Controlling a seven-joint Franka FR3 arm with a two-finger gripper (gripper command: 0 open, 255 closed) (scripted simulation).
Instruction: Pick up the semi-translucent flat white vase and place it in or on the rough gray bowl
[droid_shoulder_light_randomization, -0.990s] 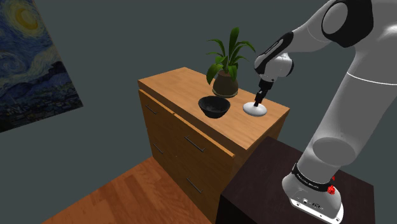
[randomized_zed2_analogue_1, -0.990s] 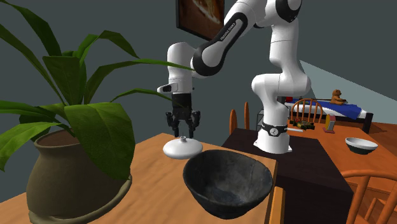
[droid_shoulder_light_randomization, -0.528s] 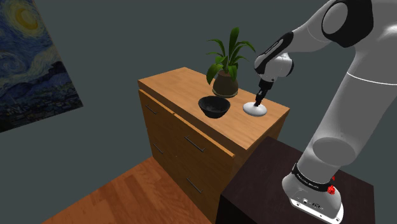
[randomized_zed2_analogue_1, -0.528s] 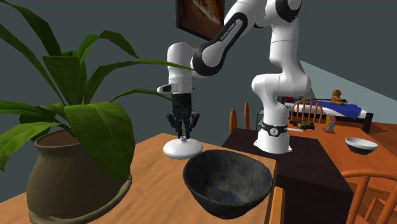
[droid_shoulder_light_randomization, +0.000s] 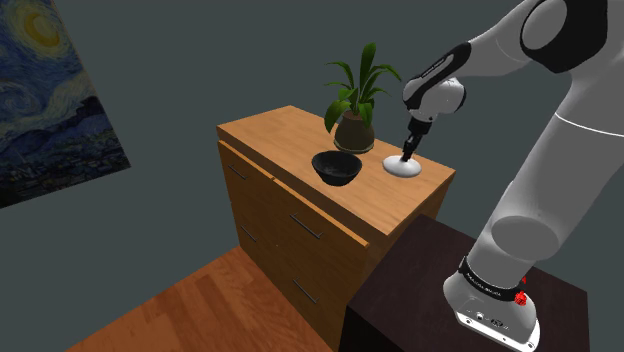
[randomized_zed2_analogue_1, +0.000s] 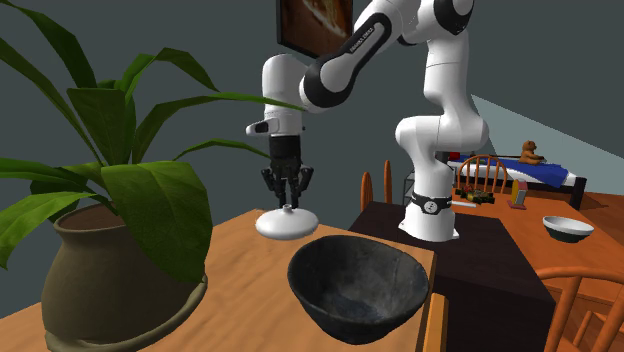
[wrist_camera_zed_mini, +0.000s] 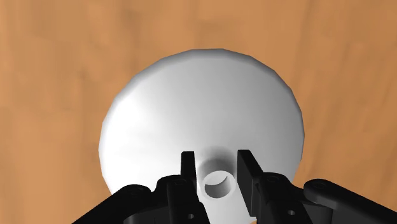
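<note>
Clasping the flat white vase (wrist_camera_zed_mini: 203, 121) by its neck, the fingers (wrist_camera_zed_mini: 188, 168) hold it near the dark bowl (randomized_zed2_analogue_1: 358, 283).

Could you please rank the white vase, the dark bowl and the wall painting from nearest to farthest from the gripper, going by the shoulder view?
1. White vase, right under the gripper, clasped at its neck.
2. Dark bowl, on the dresser, toward the view's left.
3. Wall painting, at the view's far left.
</note>
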